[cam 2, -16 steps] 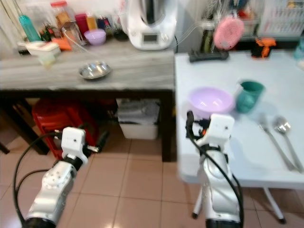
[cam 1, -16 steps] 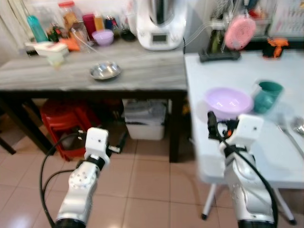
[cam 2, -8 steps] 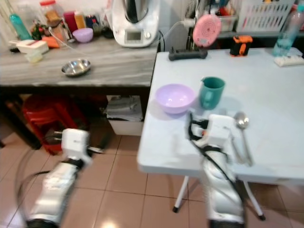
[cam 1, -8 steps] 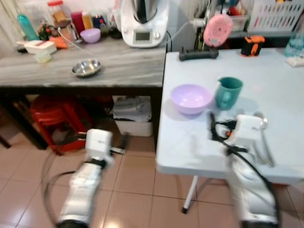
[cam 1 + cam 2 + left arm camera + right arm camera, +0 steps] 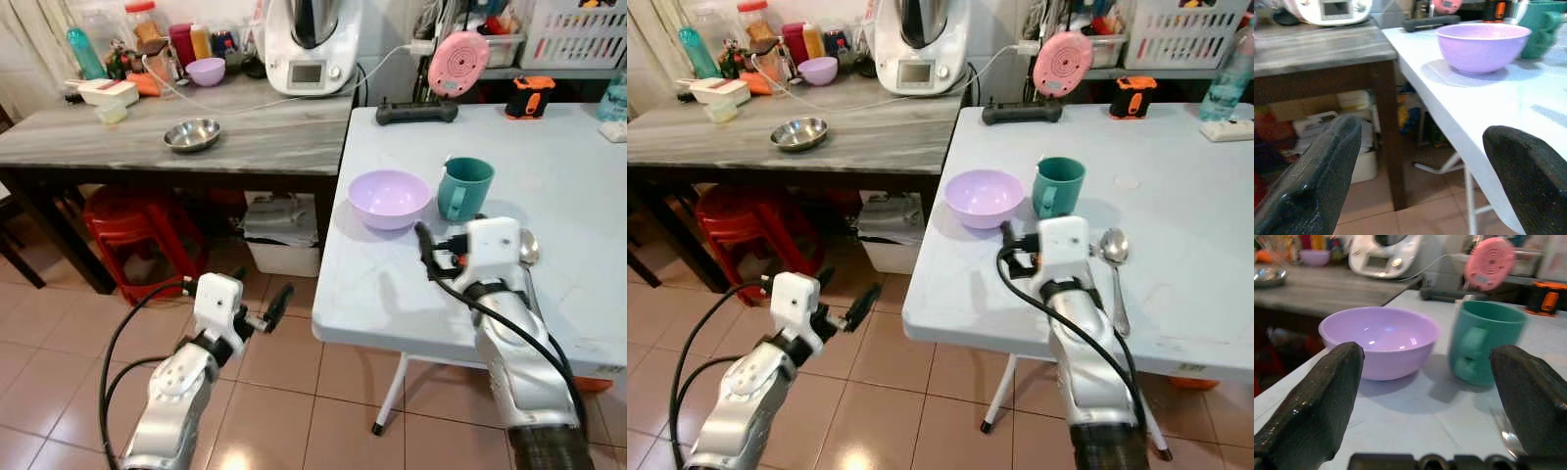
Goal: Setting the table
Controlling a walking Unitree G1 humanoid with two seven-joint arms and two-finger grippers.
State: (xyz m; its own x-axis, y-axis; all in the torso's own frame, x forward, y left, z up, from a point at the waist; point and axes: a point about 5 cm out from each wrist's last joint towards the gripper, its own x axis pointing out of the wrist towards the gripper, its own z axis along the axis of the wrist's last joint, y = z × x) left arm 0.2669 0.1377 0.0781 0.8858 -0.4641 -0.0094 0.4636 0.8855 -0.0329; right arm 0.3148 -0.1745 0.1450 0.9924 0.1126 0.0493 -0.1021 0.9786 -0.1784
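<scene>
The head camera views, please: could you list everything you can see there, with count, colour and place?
White table: one, on the right.
Lilac bowl: one, near the white table's left edge.
Teal mug: one, right of the lilac bowl.
Spoon: one, silver, right of the right arm.
Power strip: one, black, at the white table's far edge.
Grey counter: one, on the left.
Steel bowl: one, on the grey counter.
Kitchen machine: one, white, at the counter's back.
Red stool: under the counter.
Left pincer: open, at about table height above the floor tiles.
Right pincer: open, above the white table, facing bowl and mug.
</scene>
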